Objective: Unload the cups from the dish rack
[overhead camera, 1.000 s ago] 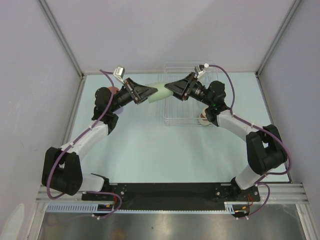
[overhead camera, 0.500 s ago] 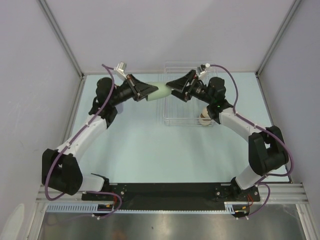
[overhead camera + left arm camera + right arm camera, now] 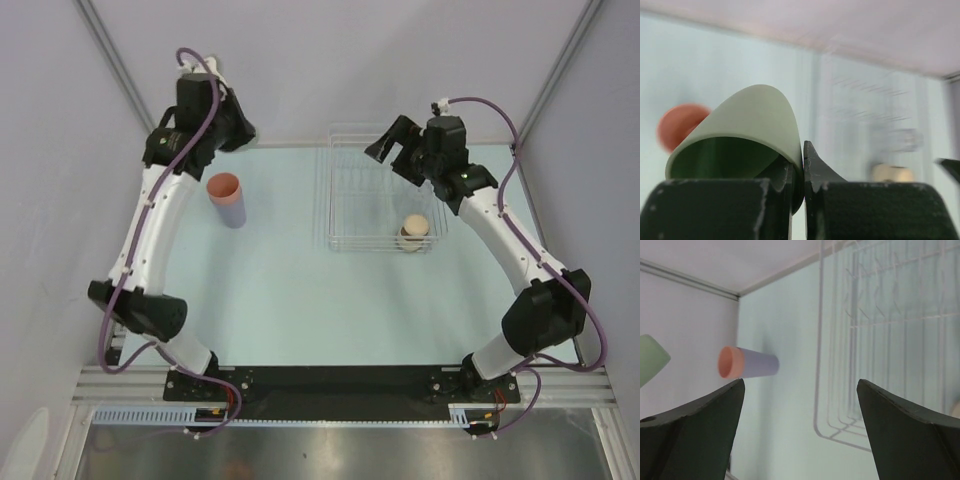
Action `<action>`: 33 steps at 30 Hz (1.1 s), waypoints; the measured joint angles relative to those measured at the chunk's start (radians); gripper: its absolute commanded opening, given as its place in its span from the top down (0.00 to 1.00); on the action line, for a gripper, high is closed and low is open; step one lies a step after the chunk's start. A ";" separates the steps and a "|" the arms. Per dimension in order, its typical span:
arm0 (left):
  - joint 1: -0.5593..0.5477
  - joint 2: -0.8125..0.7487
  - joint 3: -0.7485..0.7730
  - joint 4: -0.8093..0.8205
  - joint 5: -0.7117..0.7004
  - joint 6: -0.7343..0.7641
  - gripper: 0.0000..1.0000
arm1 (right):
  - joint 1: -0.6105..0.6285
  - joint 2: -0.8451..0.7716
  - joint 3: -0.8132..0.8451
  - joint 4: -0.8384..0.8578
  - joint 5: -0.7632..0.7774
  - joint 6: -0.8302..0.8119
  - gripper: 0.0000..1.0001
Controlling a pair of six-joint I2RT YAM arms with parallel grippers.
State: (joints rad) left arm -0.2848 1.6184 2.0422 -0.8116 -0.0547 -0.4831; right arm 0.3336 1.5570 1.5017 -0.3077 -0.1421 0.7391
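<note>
Pale blue-green, the desk (image 3: 290, 290) lay flat and smooth, and we saw it boxed in by plain grey-lilac walls (image 3: 300, 60) with thin metal posts (image 3: 125, 75) rising at the two far corners. A black rail (image 3: 340, 380) along the near edge carried both arm bases.

On the right half of the desk stood the dish rack (image 3: 338, 215), white wire with low walls and thin bars. We found one beige cup (image 3: 415, 228) upright in its near right corner, just inside the wall. Left of the rack and well apart from it, a lilac cup (image 3: 233, 208) stood on the bare desk. A salmon-red cup (image 3: 223, 185) seemed to be nested in it, with only its rim showing at the mouth.

The left hand (image 3: 799, 162) was raised high toward the far left corner, clenched on the wall of a pale green cup (image 3: 750, 117). One finger sat inside the mouth and the other outside, and the cup lay tilted with its opening toward the wrist camera. From overhead we could not make out that cup behind the arm.

The right hand (image 3: 395, 150) hung over the far part of the rack, its fingers (image 3: 705, 415) spread wide and grasping nothing. Between them its camera looked past the rack's bars to the lilac cup on the desk.
</note>
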 measured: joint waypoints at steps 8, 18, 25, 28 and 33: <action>0.005 0.179 -0.043 -0.239 -0.236 0.117 1.00 | 0.044 0.024 0.001 -0.195 0.142 -0.105 0.00; 0.033 0.190 -0.013 -0.276 -0.315 0.131 1.00 | 0.051 0.024 -0.057 -0.211 0.162 -0.126 0.00; 0.047 0.229 0.004 -0.276 -0.305 0.136 1.00 | 0.056 0.024 -0.065 -0.206 0.160 -0.130 0.00; 0.056 0.263 0.015 -0.276 -0.293 0.136 1.00 | 0.056 0.024 -0.070 -0.201 0.160 -0.131 0.00; 0.084 0.324 0.049 -0.276 -0.270 0.136 1.00 | 0.056 0.024 -0.084 -0.196 0.157 -0.132 0.00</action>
State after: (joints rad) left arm -0.2012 1.9423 2.0914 -1.0878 -0.3252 -0.3473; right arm 0.3897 1.5810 1.4174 -0.5041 0.0147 0.6075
